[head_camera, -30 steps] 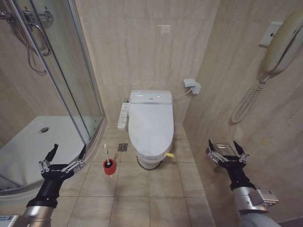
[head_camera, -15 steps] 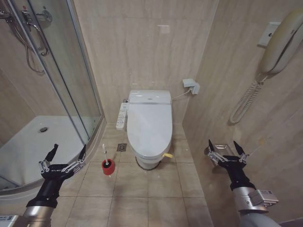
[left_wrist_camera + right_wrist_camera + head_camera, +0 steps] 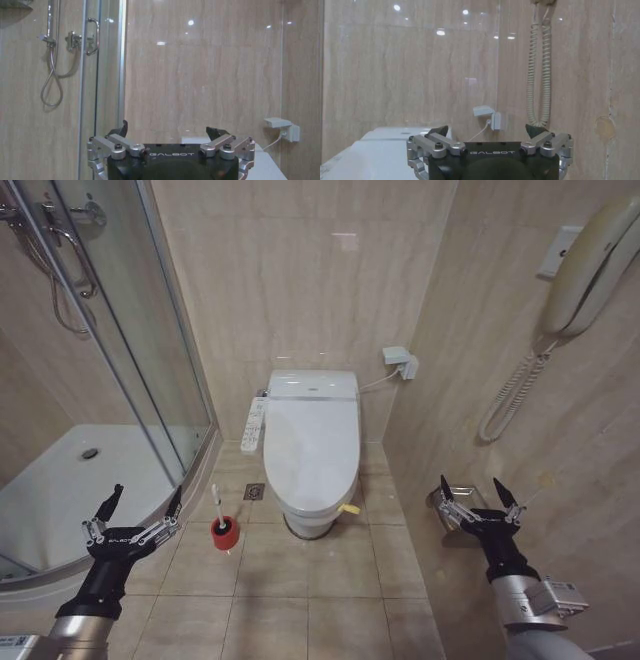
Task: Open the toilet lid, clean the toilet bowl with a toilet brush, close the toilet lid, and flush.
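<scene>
From the head view, the toilet lid point(image 3: 311, 450) lies shut over the toilet bowl point(image 3: 303, 523), its long axis running straight away from the robot toward the back wall, the yellow tag point(image 3: 349, 508) at the near front edge. It sits ahead and between the two arms, well apart from both. The right gripper point(image 3: 478, 502) hangs low beside the right wall, fingers spread wide and empty; it looks the nearer one to the tag. The left gripper point(image 3: 134, 512) is low by the shower door point(image 3: 130, 350), also wide open and holding nothing. The toilet brush point(image 3: 216, 507) stands in its red holder point(image 3: 224, 533) on the floor, between the left gripper and the bowl, handle upright.

In the left wrist view, the left gripper point(image 3: 168, 132) points level at the back wall, fingertips well apart.

In the right wrist view, the right gripper point(image 3: 487, 131) points the same way, spread wide, with the lid point(image 3: 380, 155) low and ahead of it.
</scene>
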`<state>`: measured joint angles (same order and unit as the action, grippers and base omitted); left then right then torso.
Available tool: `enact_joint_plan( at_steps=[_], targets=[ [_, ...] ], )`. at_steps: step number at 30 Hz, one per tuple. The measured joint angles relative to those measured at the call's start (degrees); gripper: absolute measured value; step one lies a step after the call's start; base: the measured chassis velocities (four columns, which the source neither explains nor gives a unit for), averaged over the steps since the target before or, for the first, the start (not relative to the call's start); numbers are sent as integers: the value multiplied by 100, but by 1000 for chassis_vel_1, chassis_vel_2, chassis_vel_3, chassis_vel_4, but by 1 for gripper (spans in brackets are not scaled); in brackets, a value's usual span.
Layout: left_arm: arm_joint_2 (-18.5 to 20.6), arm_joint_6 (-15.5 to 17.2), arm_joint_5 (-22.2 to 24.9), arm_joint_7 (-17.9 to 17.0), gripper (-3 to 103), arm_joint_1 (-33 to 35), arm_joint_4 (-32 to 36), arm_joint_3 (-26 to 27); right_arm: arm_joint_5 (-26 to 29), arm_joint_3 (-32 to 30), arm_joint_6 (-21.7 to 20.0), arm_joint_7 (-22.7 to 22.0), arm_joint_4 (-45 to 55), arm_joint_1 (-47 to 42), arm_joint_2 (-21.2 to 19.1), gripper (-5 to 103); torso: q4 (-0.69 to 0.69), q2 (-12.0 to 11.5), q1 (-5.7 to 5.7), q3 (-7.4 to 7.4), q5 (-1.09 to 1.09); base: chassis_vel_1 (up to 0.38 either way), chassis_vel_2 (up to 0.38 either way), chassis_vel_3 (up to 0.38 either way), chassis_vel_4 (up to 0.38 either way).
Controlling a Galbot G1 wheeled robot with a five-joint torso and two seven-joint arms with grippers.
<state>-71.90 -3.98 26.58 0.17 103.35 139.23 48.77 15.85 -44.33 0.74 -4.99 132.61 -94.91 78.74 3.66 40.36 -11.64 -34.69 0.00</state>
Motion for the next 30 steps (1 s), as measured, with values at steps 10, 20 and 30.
enact_joint_plan(
  at_steps=[10,20,30],
  targets=[
    [0,0,0,0,100,1,0,1,0,1,0,0,0,-3,1,100,1,2,5,3,-2,180,-5,-168,-10],
    [0,0,0,0,100,-1,0,0,0,0,0,0,0,0,-1,100,1,-1,-2,-1,2,-33,9,26,-2],
    [0,0,0,0,100,0,0,0,0,1,0,0,0,0,0,100,0,0,2,1,0,0,0,0,0]
  ],
)
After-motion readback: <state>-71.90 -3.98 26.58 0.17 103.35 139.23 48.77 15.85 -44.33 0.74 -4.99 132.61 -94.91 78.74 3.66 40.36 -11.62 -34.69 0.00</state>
